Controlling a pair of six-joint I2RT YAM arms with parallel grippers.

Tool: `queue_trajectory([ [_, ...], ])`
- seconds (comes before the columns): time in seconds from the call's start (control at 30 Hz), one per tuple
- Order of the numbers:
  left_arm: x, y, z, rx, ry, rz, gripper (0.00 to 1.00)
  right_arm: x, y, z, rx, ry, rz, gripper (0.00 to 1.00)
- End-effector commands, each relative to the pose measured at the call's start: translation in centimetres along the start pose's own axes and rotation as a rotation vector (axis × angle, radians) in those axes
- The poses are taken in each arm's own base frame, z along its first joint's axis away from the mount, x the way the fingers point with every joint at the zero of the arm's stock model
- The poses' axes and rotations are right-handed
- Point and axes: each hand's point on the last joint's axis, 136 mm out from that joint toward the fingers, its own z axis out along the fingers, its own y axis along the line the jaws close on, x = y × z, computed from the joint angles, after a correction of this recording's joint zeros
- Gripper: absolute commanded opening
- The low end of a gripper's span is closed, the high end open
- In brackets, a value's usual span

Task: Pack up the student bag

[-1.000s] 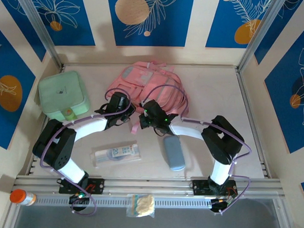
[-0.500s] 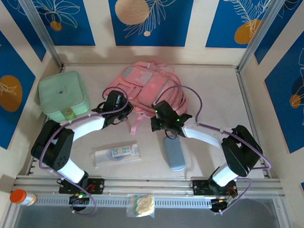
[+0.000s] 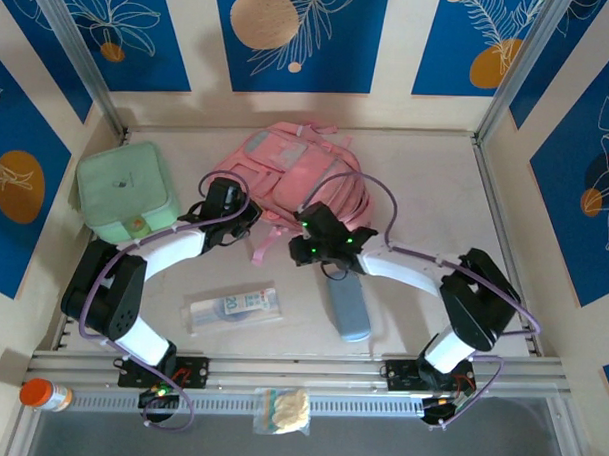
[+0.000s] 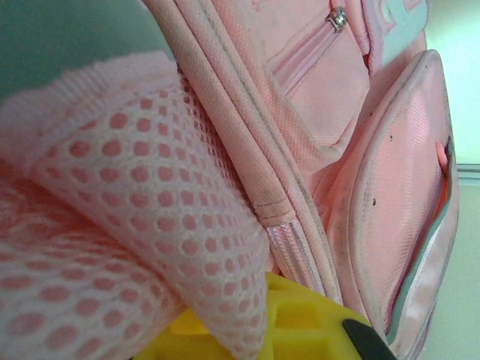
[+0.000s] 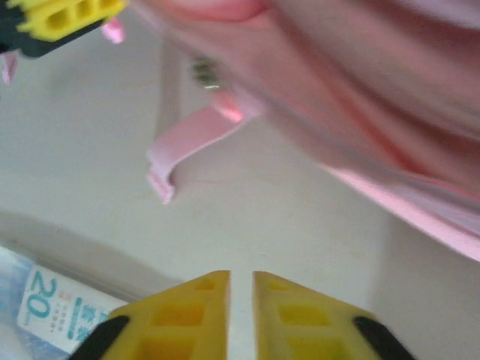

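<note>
Lying flat at the far middle of the counter (image 3: 426,182): the student bag (image 3: 297,168), front pockets up, straps trailing toward the arms. Much the same spot as a second ago.

Left gripper (image 3: 243,222) at the bag's near-left edge, clamped tight on a fold of pink mesh (image 4: 150,225) from the bag. In the left wrist view, that mesh draped over a yellow finger (image 4: 300,322). Nudged slightly left and back since a second ago, grip unchanged.

Right gripper (image 5: 241,281) drawn off the bag's near edge, now over bare counter just beside it, pointing left. Fingers parted by a thin slit with nothing between, where a second ago pressed together. Elbow swung out to the right as well. Ahead of it in the right wrist view: a loose pink strap (image 5: 187,142) hanging from the bag, its end on the counter.

From above, that strap end shifted a little left.

Unmoved: mint-green case (image 3: 126,192) at the left, clear labelled bottle (image 3: 232,308) and grey-blue pouch (image 3: 349,305) near the arm bases, orange-capped jar (image 3: 44,392) and small snack packet (image 3: 283,409) on the front rail.
</note>
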Motion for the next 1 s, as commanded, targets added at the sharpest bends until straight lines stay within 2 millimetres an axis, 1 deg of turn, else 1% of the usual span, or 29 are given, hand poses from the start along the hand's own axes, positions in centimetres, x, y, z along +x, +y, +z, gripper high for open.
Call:
queue_trajectory([
  [0.0, -0.4, -5.5, -2.0, 0.189, -0.027, 0.041, 0.0, -2.7, 1.4, 1.4, 0.005, -0.052, 0.041, 0.2],
  [0.13, 0.1, -5.7, -2.0, 0.19, -0.018, 0.048, 0.0, -3.8, 1.6, 3.2, 0.014, -0.073, 0.048, 0.32],
  [0.2, 0.1, -5.8, -2.0, 0.196, -0.02, 0.046, 0.0, -4.0, 0.8, 4.2, 0.066, -0.076, 0.057, 0.36],
  [0.27, 0.2, -6.0, -2.1, 0.197, -0.018, 0.054, 0.0, -4.2, -0.4, 4.8, 0.131, -0.081, 0.06, 0.38],
  [0.33, 0.3, -6.1, -2.2, 0.195, -0.015, 0.061, 0.0, -4.3, -0.9, 5.2, 0.162, -0.086, 0.058, 0.4],
  [0.43, 0.4, -6.1, -2.3, 0.195, -0.015, 0.062, 0.0, -4.9, -1.7, 5.2, 0.215, -0.1, 0.071, 0.41],
  [0.6, 0.5, -6.3, -2.6, 0.201, -0.02, 0.063, 0.0, -6.2, -1.6, 4.9, 0.224, -0.146, 0.08, 0.43],
  [0.77, 0.6, -6.6, -2.9, 0.207, -0.031, 0.071, 0.0, -6.7, -2.9, 5.3, 0.285, -0.167, 0.091, 0.41],
  [0.97, 0.6, -6.6, -3.0, 0.206, -0.034, 0.078, 0.0, -6.6, -3.5, 5.0, 0.317, -0.171, 0.073, 0.26],
])
